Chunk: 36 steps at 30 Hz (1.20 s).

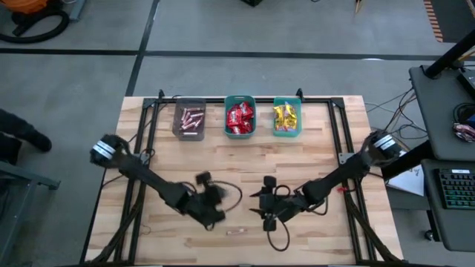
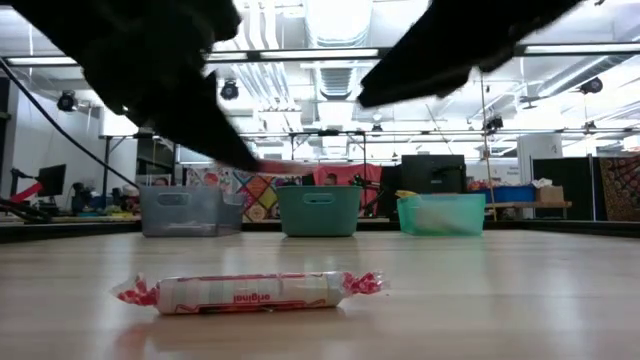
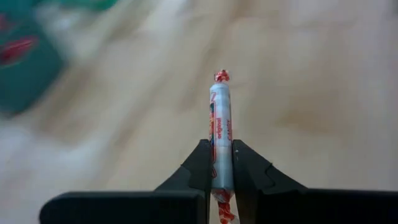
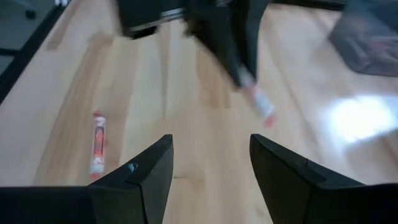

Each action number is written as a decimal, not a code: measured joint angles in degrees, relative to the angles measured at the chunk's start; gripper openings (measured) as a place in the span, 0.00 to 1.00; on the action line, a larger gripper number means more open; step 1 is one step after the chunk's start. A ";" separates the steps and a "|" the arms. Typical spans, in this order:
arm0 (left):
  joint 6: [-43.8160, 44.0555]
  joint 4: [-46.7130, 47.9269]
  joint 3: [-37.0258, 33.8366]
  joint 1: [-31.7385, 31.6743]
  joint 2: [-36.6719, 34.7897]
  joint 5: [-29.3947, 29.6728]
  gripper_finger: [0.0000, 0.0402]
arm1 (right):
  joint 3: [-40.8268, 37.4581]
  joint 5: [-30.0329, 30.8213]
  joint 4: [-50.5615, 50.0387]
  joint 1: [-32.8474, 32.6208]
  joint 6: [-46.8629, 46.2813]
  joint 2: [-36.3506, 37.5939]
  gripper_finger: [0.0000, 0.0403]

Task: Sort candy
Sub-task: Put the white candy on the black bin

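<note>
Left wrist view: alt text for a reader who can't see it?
The left gripper is shut on a thin stick candy in a white wrapper with red twisted ends, pointing away over the wooden table. A blurred teal bin sits beyond.

Two black jointed arms, silver-collared bases (image 1: 104, 151), looping black cables.

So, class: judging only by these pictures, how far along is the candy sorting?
Nearly finished. Done: the grey bin holds pinkish sticks, the middle teal bin red packets, the right teal bin yellow packets. In hand: the left gripper is shut on one stick candy, above the table. Left: one more stick lies loose on the table; the right gripper is open near it.
</note>
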State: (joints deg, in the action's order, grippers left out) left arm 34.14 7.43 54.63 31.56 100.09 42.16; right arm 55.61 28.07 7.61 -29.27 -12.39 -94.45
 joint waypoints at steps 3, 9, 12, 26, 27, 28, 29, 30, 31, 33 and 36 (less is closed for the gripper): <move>6.78 17.00 0.00 -2.33 -6.06 2.41 0.03 | 0.00 1.87 -4.48 0.06 -2.08 4.27 0.50; 15.99 44.15 -0.15 -13.97 -19.05 3.97 0.03 | -0.02 4.13 -5.58 0.19 -3.07 9.99 0.50; 12.74 47.63 -0.39 -23.44 -24.09 4.99 0.03 | -0.02 4.51 -5.83 0.19 -3.17 10.78 0.50; -19.15 29.23 -3.63 -69.39 -23.80 -17.08 0.17 | -0.02 4.50 -9.25 0.17 -6.01 10.35 0.50; -19.99 28.84 -3.63 -69.84 -23.44 -17.19 0.20 | -0.02 4.50 -9.41 0.19 -6.08 10.33 0.50; -20.76 28.73 -3.58 -69.98 -23.14 -17.19 0.22 | -0.05 4.50 -9.46 0.19 -6.09 10.32 0.50; -21.21 28.73 -3.43 -69.96 -22.86 -17.19 0.24 | -0.09 4.51 -9.56 0.19 -6.09 10.32 0.50; -21.61 28.62 -3.25 -69.82 -22.71 -17.27 0.26 | -0.11 4.51 -9.75 0.19 -6.14 10.32 0.50; -21.79 28.69 -3.09 -69.59 -22.69 -17.32 0.28 | -0.11 4.51 -9.95 0.19 -6.45 10.34 0.50; -21.52 28.74 -2.97 -68.54 -22.82 -17.50 0.31 | -0.12 4.50 -10.41 0.19 -7.49 10.34 0.50; -19.46 29.55 -2.97 -64.98 -24.25 -20.65 0.33 | -0.13 2.77 -10.31 0.19 -7.59 9.99 0.50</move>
State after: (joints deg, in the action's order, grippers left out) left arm 14.68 36.98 51.66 -33.42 75.84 21.51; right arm 55.48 30.84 -2.69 -29.08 -19.98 -84.47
